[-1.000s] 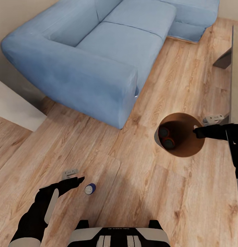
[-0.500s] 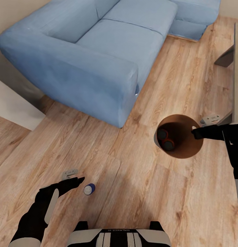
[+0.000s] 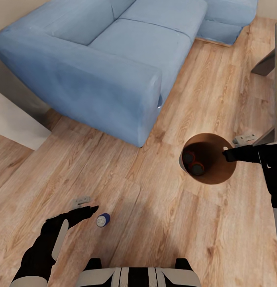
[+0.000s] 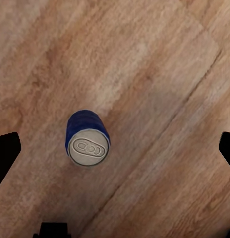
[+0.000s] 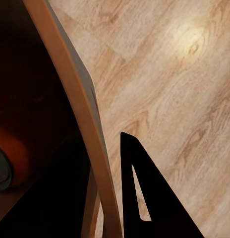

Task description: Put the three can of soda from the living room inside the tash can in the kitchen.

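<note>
Blue can point(image 3: 103, 219) stands upright on wood floor point(image 3: 154, 231), just beside left gripper point(image 3: 87, 206), fingers spread; right gripper point(image 3: 228, 153) pinches trash can point(image 3: 230, 175) rim, two orange cans point(image 3: 193, 162) inside; left gripper should centre over can before closing.

The sofa point(image 3: 110, 52) is light blue, on a warm honey-brown wood floor point(image 3: 154, 223) with darker grain streaks. The bin point(image 3: 210, 159) is brown inside with a grey outer wall; two orange cans point(image 3: 193, 162) with dark ends lie in it. The third can point(image 3: 102, 219) is dark blue with a silver top. Both claws, left point(image 3: 88, 210) and right point(image 3: 228, 153), are black.
</note>
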You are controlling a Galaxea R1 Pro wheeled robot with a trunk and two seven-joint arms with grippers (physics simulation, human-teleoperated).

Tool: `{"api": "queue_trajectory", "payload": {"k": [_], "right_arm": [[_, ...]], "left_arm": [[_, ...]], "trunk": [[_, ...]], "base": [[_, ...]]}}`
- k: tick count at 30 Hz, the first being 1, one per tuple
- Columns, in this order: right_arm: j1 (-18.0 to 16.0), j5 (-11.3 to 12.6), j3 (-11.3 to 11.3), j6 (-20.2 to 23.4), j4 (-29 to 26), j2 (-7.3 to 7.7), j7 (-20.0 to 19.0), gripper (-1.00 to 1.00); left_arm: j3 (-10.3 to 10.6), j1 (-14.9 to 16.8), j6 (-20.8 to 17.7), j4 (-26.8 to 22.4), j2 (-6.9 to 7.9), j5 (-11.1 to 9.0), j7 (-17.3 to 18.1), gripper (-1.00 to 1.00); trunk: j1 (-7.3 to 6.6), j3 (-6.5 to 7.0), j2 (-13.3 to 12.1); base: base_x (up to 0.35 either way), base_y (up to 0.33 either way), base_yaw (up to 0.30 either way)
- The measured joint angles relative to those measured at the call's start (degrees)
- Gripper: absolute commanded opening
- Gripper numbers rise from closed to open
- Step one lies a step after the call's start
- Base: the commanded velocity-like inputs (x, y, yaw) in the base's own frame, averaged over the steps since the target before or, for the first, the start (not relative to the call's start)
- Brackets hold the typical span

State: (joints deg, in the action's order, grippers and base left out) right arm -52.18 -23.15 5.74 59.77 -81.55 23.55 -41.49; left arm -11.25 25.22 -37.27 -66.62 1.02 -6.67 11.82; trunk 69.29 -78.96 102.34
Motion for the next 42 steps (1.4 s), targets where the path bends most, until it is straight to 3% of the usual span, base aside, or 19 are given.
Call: {"api": "queue_trajectory", "payload": {"k": [10, 18, 42], "right_arm": [[0.0, 0.0, 0.0, 0.0, 0.0, 0.07, 0.0, -1.0], [0.0, -0.1, -1.0, 0.0, -0.1, 0.0, -0.1, -1.0], [0.1, 0.0, -2.1, 0.0, -0.1, -0.07, -0.1, -1.0]], "left_arm": [[0.0, 0.0, 0.0, 0.0, -0.03, 0.0, 0.0, 1.0], [0.0, 0.0, 0.0, 0.0, -0.06, 0.0, -0.2, 1.0], [0.0, 0.0, 0.0, 0.1, -0.06, 0.1, -0.1, 1.0]], "trunk": [[2.2, -1.8, 4.0], [2.2, -1.8, 4.0], [7.47, -6.1, 13.6]], "base": [[0.0, 0.0, 0.0], [0.0, 0.0, 0.0], [0.0, 0.0, 0.0]]}}
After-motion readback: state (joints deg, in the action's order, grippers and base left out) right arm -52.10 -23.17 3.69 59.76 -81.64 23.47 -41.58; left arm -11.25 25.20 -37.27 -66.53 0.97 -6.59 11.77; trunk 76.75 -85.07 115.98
